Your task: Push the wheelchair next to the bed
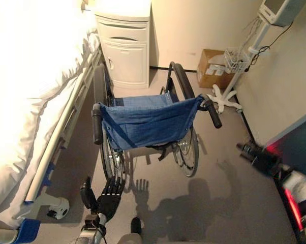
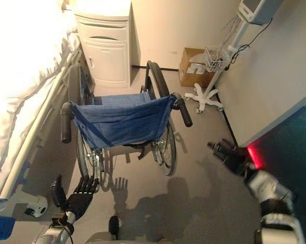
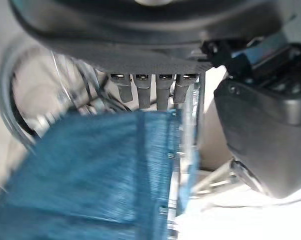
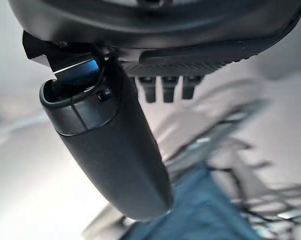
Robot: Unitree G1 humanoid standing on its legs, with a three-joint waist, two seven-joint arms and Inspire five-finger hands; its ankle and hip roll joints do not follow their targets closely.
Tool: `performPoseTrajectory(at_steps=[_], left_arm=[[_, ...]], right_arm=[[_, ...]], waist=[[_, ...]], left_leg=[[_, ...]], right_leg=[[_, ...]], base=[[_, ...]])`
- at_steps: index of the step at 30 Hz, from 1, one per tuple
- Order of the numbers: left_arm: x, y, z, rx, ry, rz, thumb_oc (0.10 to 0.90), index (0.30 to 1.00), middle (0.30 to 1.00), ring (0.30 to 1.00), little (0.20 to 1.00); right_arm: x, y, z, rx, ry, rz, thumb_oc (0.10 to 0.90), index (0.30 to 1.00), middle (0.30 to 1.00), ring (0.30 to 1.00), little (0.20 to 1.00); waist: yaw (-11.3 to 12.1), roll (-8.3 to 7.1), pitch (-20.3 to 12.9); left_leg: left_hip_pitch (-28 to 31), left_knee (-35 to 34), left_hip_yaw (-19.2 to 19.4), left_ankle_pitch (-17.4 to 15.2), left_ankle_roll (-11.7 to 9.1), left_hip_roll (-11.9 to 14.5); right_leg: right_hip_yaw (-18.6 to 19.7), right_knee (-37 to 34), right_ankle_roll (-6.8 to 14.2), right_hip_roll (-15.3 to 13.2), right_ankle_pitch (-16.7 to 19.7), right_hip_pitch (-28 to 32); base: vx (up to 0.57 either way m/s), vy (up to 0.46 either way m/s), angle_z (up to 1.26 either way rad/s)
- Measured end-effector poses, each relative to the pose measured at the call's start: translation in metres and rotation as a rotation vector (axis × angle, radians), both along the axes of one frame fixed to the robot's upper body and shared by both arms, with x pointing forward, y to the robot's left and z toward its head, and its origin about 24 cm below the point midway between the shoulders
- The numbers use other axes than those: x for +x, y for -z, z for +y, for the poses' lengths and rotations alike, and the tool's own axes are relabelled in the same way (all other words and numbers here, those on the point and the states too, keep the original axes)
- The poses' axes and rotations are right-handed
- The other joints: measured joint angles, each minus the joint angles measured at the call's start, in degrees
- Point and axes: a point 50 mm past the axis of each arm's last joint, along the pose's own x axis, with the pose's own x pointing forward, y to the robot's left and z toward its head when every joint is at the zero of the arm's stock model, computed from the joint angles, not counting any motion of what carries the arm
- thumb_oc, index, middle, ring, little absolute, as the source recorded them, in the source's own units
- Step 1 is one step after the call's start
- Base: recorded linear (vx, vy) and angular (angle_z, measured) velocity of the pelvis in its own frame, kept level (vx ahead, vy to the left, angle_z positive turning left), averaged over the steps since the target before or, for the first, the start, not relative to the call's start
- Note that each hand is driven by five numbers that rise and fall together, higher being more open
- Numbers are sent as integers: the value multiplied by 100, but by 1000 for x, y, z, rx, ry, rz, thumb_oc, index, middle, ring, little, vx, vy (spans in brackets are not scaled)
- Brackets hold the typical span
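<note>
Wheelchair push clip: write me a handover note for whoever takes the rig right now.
Left hand: open, fingers straight, low behind the wheelchair, touching nothing.
Right hand: out to the right near the wall, off the chair; its fingers are too unclear to call.
The wheelchair stands alongside the bed, its left wheel close to the bed rail, its front toward the bedside cabinet. Both push handles are free.
Done: chair looks parked beside the bed.
Left: check the position; regrip the handles only if it needs to go closer.

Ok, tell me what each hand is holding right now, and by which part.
Nothing. The left hand hangs open below the wheelchair, and the right hand is open off to the side, both clear of the handles.
</note>
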Motion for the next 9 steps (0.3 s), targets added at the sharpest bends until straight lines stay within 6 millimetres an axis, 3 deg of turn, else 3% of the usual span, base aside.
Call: performPoseTrajectory(at_steps=[2,5,6,9], left_arm=[[-8,7,-7,7,58,70,800,900,900,900,900],[-37,27,-24,76,293,255,800,900,900,900,900],[-46,30,-30,79,337,285,800,900,900,900,900],[-45,32,-31,220,542,296,800,900,900,900,900]], right_arm=[[-27,34,22,95,4,92,800,900,900,900,900],[-74,85,68,279,108,227,800,900,900,900,900],[-81,90,74,300,114,241,800,900,900,900,900],[-114,113,126,418,84,312,800,900,900,900,900]], waist=[[1,44,-26],[19,111,-149],[28,128,-170],[45,321,-293]], left_leg=[[-6,0,7,-11,-17,-2],[-11,1,12,-9,-19,-7],[-16,2,5,-9,-19,-11],[-27,1,-13,5,-13,-16]], right_leg=[[3,-2,0,-2,0,-3],[-2,-18,-1,-3,-1,8],[-6,-18,-1,-4,-1,7],[19,-21,-75,0,-47,5]], base=[[0,0,0],[1,12,0],[9,56,10],[14,52,5]])
